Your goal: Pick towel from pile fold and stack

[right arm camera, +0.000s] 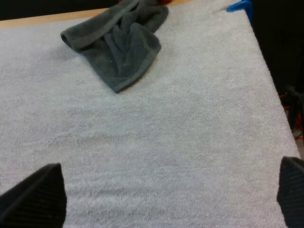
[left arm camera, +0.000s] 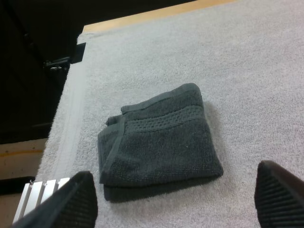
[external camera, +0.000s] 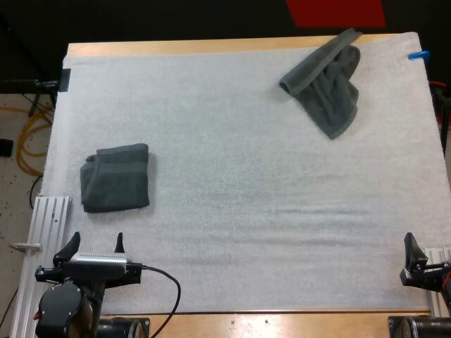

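**Item 1: crumpled towel** [external camera: 325, 88]. Dark grey-green, upper right of the high view, lying on the white mat [external camera: 239, 211]. Its long axis runs roughly top to bottom of the frame, leaning slightly. The upper end reaches the mat's far edge, by the bare strip of wooden table [external camera: 176, 47]. A rolled hem band slants from that upper end down to the left and ends in a rounded fold that points to the frame's left. The main body hangs below the band and narrows to a corner pointing toward the lower edge of the frame. Nothing touches it.

**Item 2: folded towel** [external camera: 115, 177]. Same cloth, at the left of the high view, flat on the mat near its left border and well apart from item 1. It is nearly square, so no long axis is clear. Its sides lie roughly in line with the mat's edges. The woven band runs left to right along its far side, and the layered edges show on its left side.

**Item 3: left gripper** [external camera: 97, 237]. Lower left of the high view, just below the folded towel and clear of it. The fingers [left arm camera: 71, 199] stand wide apart, holding nothing.

**Item 4: right gripper** [right arm camera: 172, 162]. At the lower right edge of the high view, over bare mat and far from the crumpled towel. The fingers are spread apart and empty.
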